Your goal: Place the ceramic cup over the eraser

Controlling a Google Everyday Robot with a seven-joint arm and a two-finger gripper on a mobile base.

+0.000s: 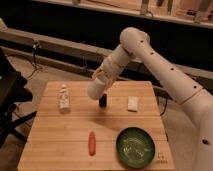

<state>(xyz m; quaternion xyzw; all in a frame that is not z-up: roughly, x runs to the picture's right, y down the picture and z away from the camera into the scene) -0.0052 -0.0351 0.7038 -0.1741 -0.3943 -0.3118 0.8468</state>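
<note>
The off-white ceramic cup (pixel 97 88) hangs tilted in the air above the wooden table (pixel 60 135), held by my gripper (pixel 106 76), whose fingers are shut around it. The small black eraser (pixel 102 101) stands upright on the table just below and slightly right of the cup's lower end. The cup's bottom edge is close to the eraser's top but does not cover it. The white arm reaches in from the right.
A small pale bottle with a label (pixel 63 98) stands at the left. A flat white piece (pixel 132 103) lies right of the eraser. A red-orange stick (pixel 92 142) lies near the front, and a green bowl (pixel 135 147) sits at the front right.
</note>
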